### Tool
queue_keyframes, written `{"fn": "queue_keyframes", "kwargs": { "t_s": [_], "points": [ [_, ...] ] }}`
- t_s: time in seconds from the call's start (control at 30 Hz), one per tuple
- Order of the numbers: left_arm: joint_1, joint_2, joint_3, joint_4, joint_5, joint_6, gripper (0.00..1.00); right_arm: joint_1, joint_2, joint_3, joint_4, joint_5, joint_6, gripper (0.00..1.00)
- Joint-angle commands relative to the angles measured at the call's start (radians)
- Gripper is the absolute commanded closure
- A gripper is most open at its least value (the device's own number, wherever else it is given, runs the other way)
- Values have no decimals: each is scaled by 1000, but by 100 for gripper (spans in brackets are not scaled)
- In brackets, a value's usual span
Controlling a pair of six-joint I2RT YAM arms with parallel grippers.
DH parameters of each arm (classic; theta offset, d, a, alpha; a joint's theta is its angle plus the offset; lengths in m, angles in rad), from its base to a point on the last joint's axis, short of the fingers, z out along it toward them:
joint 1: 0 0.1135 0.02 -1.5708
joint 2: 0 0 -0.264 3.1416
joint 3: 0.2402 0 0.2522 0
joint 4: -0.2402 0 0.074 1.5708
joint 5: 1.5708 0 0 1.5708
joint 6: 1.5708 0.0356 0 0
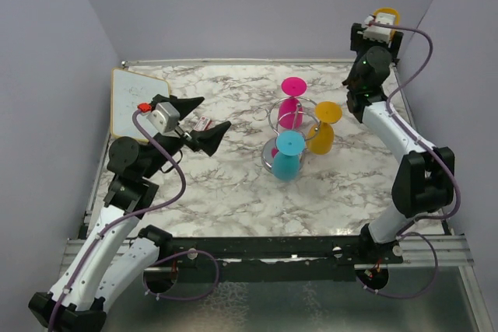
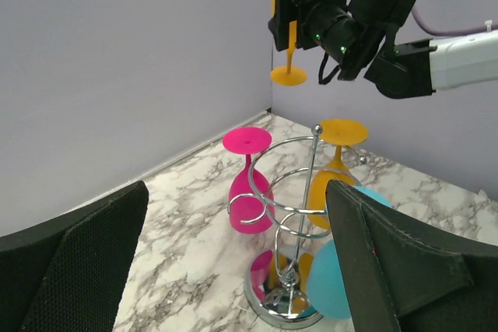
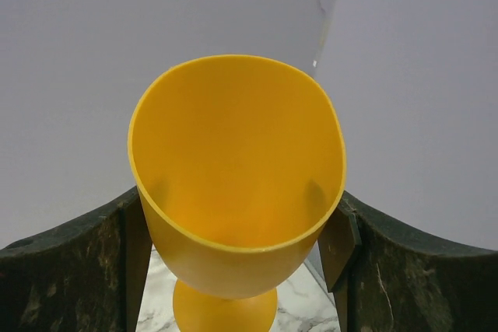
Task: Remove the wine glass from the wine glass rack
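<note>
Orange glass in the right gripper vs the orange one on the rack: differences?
Pose: held glass upright, foot down; rack glass inverted, foot up. Support: held glass in the air, clamped by the right gripper; rack glass hanging in a wire ring of the rack. Both orange, same shape.

Left fingers spread wide; right fingers clamped; both raised high.

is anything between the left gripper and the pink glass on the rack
Nothing visible: only bare marble table lies between the open left gripper and the pink wine glass hanging on the wine glass rack.
</note>
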Motion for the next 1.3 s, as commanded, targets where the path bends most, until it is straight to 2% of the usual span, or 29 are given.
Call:
{"fn": "queue_keyframes", "kwargs": {
  "t_s": [0.0,0.2,0.57,0.83,1.13,1.27],
  "points": [
    [-18,17,24,-39,-41,50,0,-127,31,1,-3,-89,228,26],
    [-21,48,-13,-26,-54,32,0,-223,159,-59,99,-246,318,26],
    [-21,184,-10,29,-66,9,0,-344,407,-59,294,-371,382,26],
    [-23,252,-5,59,-50,16,0,-360,543,-27,392,-404,319,26],
    [-22,281,13,74,-60,29,1,-361,625,36,382,-434,291,25],
    [-23,273,8,74,-65,31,1,-361,627,21,392,-452,277,19]
  ]
}}
